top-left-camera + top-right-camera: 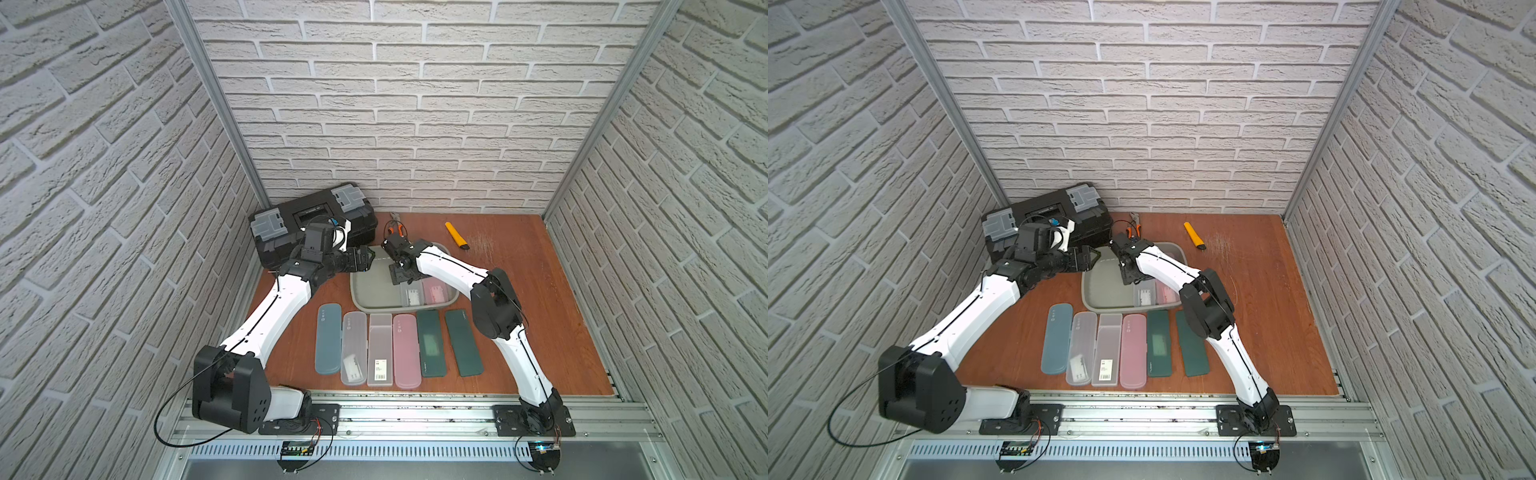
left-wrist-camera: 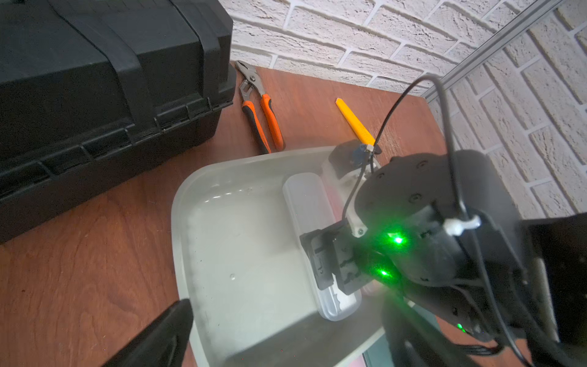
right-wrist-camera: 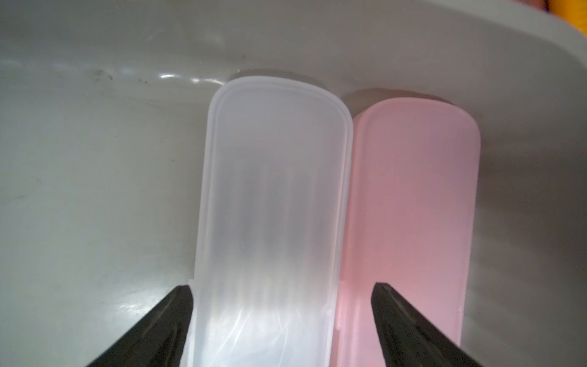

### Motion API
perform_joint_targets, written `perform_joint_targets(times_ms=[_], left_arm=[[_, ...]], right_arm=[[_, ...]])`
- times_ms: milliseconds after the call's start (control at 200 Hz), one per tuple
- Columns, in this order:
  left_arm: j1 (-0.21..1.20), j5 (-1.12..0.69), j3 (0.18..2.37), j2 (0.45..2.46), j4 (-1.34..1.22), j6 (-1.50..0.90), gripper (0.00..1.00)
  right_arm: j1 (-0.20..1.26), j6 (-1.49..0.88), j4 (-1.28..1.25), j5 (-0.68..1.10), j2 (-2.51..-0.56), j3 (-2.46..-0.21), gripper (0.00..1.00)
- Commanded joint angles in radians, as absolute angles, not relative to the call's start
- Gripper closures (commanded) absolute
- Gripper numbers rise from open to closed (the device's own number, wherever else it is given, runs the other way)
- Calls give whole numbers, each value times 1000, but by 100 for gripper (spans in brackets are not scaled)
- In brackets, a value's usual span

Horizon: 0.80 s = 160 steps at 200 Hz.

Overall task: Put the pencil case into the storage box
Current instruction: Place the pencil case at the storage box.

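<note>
Right gripper (image 3: pixel 282 289) hangs released over the storage box (image 3: pixel 95 159), fingers spread wide; the clear pencil case (image 3: pixel 276 190) lies flat on the box floor below them, long axis pointing toward the back wall; parallel and just beside it lies a pink pencil case (image 3: pixel 413 206).

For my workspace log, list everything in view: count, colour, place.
Shallow plastic storage box: one, grey-green, centre.
Pencil cases in box: two, frosted clear, pink, adjacent.
Pencil cases in row: six, blue, two clear, pink, two dark green, table front.
Plastic toolbox: one, black, beside left arm.
Pliers: one, orange handles, behind box.
Utility knife: one, yellow, far side.
Left tool: one, black, open, near box rim.
Right tool: one, black, open, straddling clear case.
</note>
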<state>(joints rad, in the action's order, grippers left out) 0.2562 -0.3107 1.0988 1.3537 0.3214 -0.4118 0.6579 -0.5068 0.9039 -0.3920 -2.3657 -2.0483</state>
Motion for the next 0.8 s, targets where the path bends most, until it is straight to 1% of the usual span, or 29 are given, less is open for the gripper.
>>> perform_joint_targets(times_ms=[0,60,155,275,415,510,590,695,795], left_arm=[[258,-302,1086,1339,308,-395,1],[259,-301,1086,1340,309,-393,2],[259,-290,1090,1342,317,-385,2],[260,-287,1091,1338,320,-378,2],[302,-230,1091,1333,342,-342,1],[342,-200,1091,1335,354,-319,1],[370,-190,1088,1334,355,-313,1],[397,-190,1095,1337,351,-296,1],[400,-168,1125,1351,394,-285,2]], right_arm=[[658,-488,938,-456,-2363,-2069,7],[653,-488,945,-461,-2352,-2069,7],[645,-485,917,-417,-2308,-2048,7],[643,-451,859,-342,-2222,-2027,7],[633,-460,839,-302,-2090,-1994,7],[623,-470,756,-267,-1926,-1841,7],[618,-489,701,-279,-1798,-1678,7],[614,-525,731,-322,-1665,-1485,7],[612,-562,758,-325,-1550,-1298,7]])
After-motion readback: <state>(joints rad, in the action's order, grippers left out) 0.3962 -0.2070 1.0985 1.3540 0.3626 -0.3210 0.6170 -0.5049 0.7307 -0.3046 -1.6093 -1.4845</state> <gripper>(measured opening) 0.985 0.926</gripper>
